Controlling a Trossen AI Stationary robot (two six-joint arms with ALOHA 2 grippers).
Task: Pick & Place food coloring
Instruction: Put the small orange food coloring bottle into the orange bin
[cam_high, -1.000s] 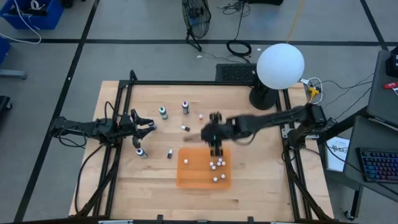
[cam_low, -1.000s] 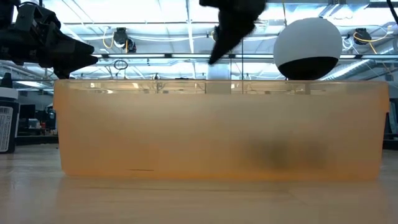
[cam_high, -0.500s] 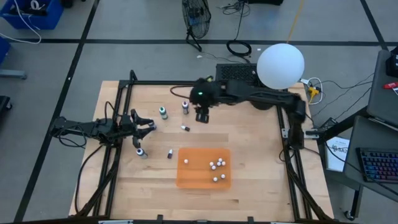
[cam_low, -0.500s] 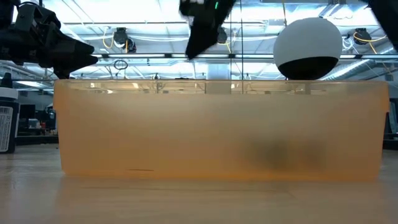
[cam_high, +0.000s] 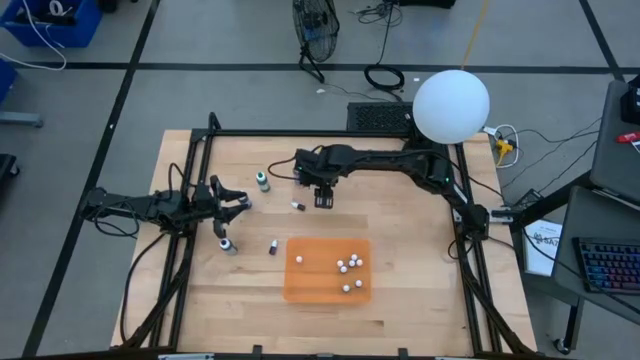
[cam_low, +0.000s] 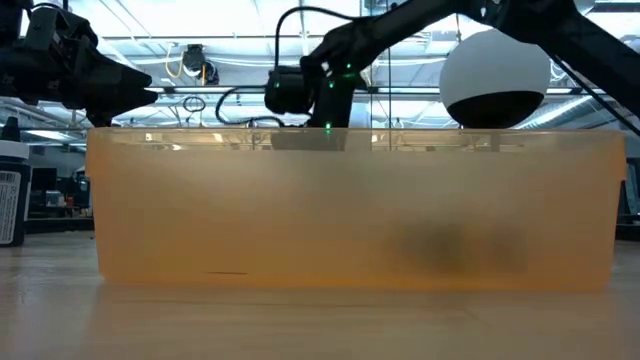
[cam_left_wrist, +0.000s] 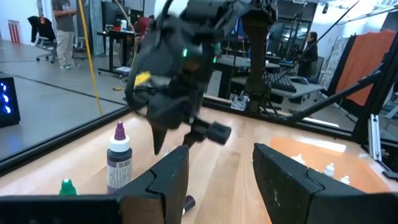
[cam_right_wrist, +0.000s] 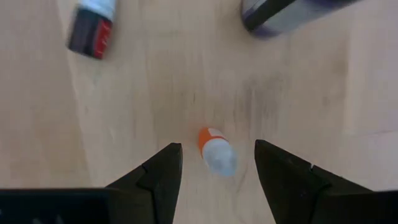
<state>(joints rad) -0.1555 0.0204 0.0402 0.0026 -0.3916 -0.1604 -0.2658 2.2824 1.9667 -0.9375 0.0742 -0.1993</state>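
Observation:
Several tiny food coloring bottles are on the wooden table. A teal one (cam_high: 262, 181) and a purple one (cam_high: 298, 172) (cam_left_wrist: 118, 165) stand upright, and a dark one (cam_high: 297, 206) (cam_right_wrist: 93, 30) lies on its side. Two more (cam_high: 228, 245) (cam_high: 272, 247) sit near the tray's left. My right gripper (cam_high: 323, 199) (cam_right_wrist: 216, 163) points down, open. Its fingers stand on either side of a small white piece with an orange band (cam_right_wrist: 215, 150), without touching it. My left gripper (cam_high: 236, 202) (cam_left_wrist: 219, 171) waits open by the table's left edge.
An orange translucent tray (cam_high: 300, 285) (cam_low: 350, 250) holding several tiny white-capped bottles lies toward the near edge and fills the low view. A white globe lamp (cam_high: 450, 105) stands at the far right corner. Black frame rails (cam_high: 300, 133) border the table. People stand in the room beyond.
My right gripper has swung from above the tray's far edge toward the far edge and the purple bottle. It has then come back a little toward the near edge and moved down over the small white and orange piece. The bottles have not moved.

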